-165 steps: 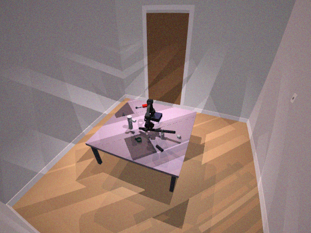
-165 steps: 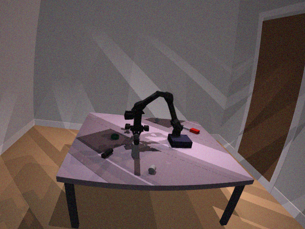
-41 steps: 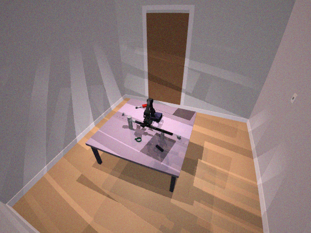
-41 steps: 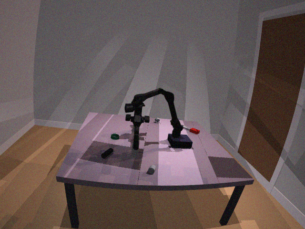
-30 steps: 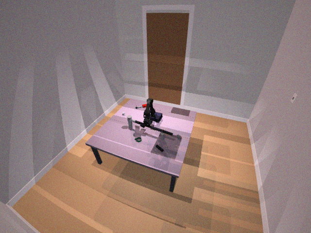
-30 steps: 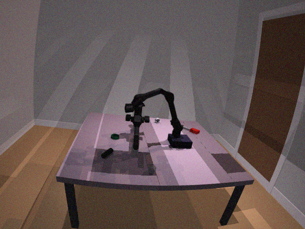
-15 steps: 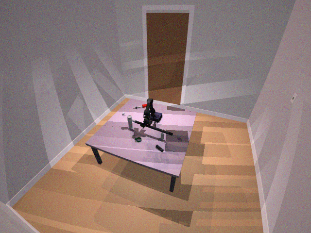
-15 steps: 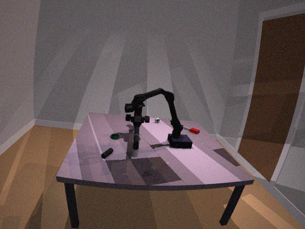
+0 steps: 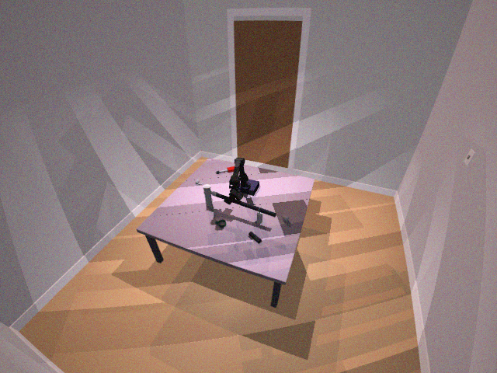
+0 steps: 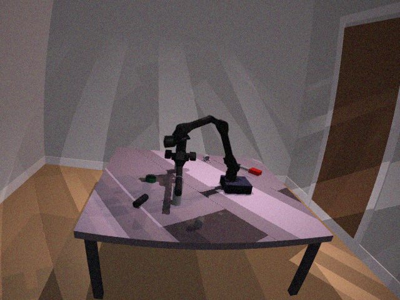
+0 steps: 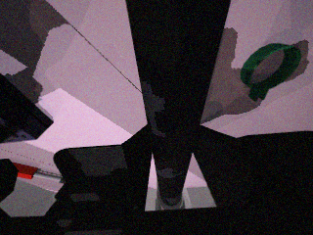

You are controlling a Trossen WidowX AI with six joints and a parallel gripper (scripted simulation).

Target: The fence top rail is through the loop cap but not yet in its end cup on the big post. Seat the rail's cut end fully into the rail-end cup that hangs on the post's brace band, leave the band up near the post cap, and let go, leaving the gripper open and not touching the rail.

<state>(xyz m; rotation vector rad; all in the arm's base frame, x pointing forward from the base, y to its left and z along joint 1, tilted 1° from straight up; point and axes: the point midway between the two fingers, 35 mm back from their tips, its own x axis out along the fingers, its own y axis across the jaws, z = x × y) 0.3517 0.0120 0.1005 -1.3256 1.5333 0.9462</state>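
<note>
A long black rail point(image 9: 255, 208) point(image 10: 178, 184) point(image 11: 178, 59) is held level above the table point(image 9: 176, 224) point(image 10: 206, 244), its far end pointed at the big post point(image 9: 208, 199) and cup. The rail is clamped by the gripper point(image 9: 231, 197) point(image 10: 179, 162) point(image 11: 172, 142), its long axis run crosswise between the fingers, toward the post; full seating cannot be confirmed.

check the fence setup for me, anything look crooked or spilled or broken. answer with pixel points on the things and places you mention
Nothing stands out as damaged or spilled. The black top rail point(image 9: 256, 209) point(image 10: 178, 184) sits in the pincer point(image 9: 234, 198) point(image 10: 179, 164), pointing at the big post point(image 9: 208, 199). Whether its end is fully seated, I can't tell.
</note>
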